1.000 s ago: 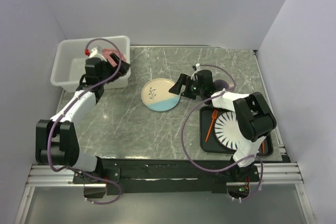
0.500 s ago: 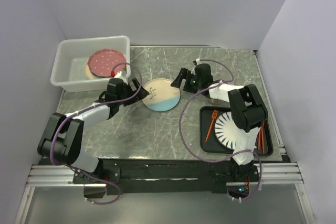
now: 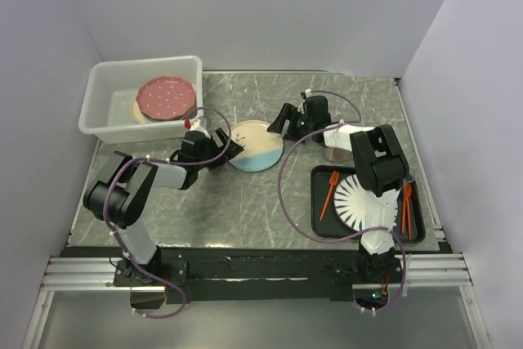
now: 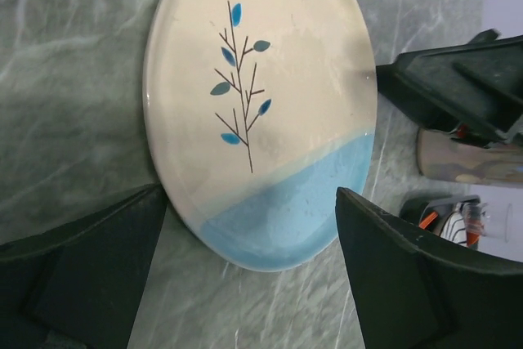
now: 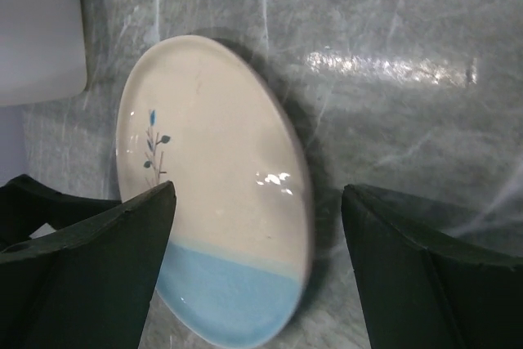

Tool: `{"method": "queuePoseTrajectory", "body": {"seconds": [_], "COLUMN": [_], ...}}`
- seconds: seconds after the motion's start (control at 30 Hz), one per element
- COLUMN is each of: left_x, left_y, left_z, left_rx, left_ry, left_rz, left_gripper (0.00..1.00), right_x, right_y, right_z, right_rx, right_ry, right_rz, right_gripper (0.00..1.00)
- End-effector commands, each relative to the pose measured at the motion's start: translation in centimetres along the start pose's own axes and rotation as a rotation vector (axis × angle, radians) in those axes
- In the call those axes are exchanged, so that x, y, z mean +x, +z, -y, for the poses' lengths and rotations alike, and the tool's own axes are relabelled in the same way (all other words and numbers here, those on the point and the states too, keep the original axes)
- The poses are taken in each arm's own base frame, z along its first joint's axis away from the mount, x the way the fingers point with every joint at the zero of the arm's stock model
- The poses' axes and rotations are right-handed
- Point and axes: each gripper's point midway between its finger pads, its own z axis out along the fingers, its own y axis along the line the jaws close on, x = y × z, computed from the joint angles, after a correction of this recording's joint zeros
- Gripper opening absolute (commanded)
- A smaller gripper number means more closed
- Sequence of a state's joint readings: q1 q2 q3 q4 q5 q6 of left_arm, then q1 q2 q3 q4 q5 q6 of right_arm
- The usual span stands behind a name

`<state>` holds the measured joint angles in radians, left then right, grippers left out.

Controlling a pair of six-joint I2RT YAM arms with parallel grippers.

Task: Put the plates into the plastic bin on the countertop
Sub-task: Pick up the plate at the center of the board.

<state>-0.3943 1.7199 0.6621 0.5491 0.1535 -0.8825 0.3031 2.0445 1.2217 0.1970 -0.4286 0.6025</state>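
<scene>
Both wide: my left hand (image 4: 249, 220) and right hand (image 5: 260, 200) flank the cream-blue plate (image 4: 270, 63) mid-worktop (image 3: 245, 210); hook a finger under the rim, then pinch.

Four plates show. One cream-and-blue plate (image 3: 257, 145) lies between the two hands, the left hand (image 3: 229, 146) and the right hand (image 3: 276, 127). Two are stacked beyond the left hand, a dotted red plate (image 3: 167, 97) on a tan plate (image 3: 139, 112), inside the one plastic bin (image 3: 102, 91). One white striped plate (image 3: 359, 198) sits to the right of the right hand on the single black tray (image 3: 320, 226). That tray also carries one orange fork (image 3: 329, 194) and further orange utensils (image 3: 406, 206), their number unclear. One brown cup (image 4: 462, 157) stands beside the right hand. One desk (image 3: 245, 202) carries everything.
</scene>
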Motion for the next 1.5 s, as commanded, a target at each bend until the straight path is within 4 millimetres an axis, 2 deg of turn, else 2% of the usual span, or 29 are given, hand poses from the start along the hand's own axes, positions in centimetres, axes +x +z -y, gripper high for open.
{"method": "queuePoseTrajectory", "body": {"seconds": [0.0,0.13,0.23,0.27,0.37,0.57,0.83,0.93,1.1,1.2,1.23,1.27,1.47], "left_x": [3.1,3.6,3.5,3.5,4.2,4.7,4.8,4.9,5.2,5.2,5.3,5.4,5.4], "left_y": [1.0,1.1,0.9,0.8,0.6,0.2,0.1,0.2,0.8,0.8,0.9,0.9,0.9], "left_z": [-2.7,-2.1,-1.1,-0.7,-0.6,0.0,1.1,2.1,2.3,2.2,2.1,1.8,1.6], "left_rx": [-0.058,-0.014,0.04,0.067,0.102,0.201,0.252,0.302,0.303,0.293,0.288,0.276,0.259], "left_ry": [-0.052,-0.042,-0.048,-0.047,-0.085,-0.126,-0.126,-0.125,-0.124,-0.123,-0.126,-0.133,-0.14], "left_rz": [-0.071,-0.075,-0.047,-0.031,-0.04,-0.013,0.002,-0.005,-0.023,-0.026,-0.027,-0.034,-0.031], "left_gripper": [0.91,0.9,0.89,0.89,0.89,0.86,0.85,0.8,0.63,0.33,0.11,0.01,0.01], "right_x": [0.7,2.1,3.3,3.5,4.5,5.4,6.0,6.1,5.9,5.7,5.8,5.8,5.7], "right_y": [0.9,1.0,1.1,1.1,0.8,-0.4,-0.2,-0.3,-0.5,-0.6,-0.6,-0.6,-0.8], "right_z": [-0.7,-1.1,-1.4,-1.6,-1.5,-1.9,-2.4,-2.8,-3.4,-3.5,-3.5,-3.5,-3.7], "right_rx": [-0.057,-0.114,-0.167,-0.185,-0.212,-0.218,-0.196,-0.198,-0.206,-0.204,-0.203,-0.203,-0.205], "right_ry": [-0.008,0.001,0.02,0.026,0.038,0.011,-0.03,-0.047,-0.063,-0.067,-0.066,-0.064,-0.067], "right_rz": [-0.059,-0.108,-0.147,-0.15,-0.164,-0.169,-0.179,-0.182,-0.182,-0.179,-0.18,-0.18,-0.172], "right_gripper": [0.81,0.72,0.63,0.56,0.51,0.45,0.4,0.4,0.39,0.39,0.39,0.39,0.4]}}
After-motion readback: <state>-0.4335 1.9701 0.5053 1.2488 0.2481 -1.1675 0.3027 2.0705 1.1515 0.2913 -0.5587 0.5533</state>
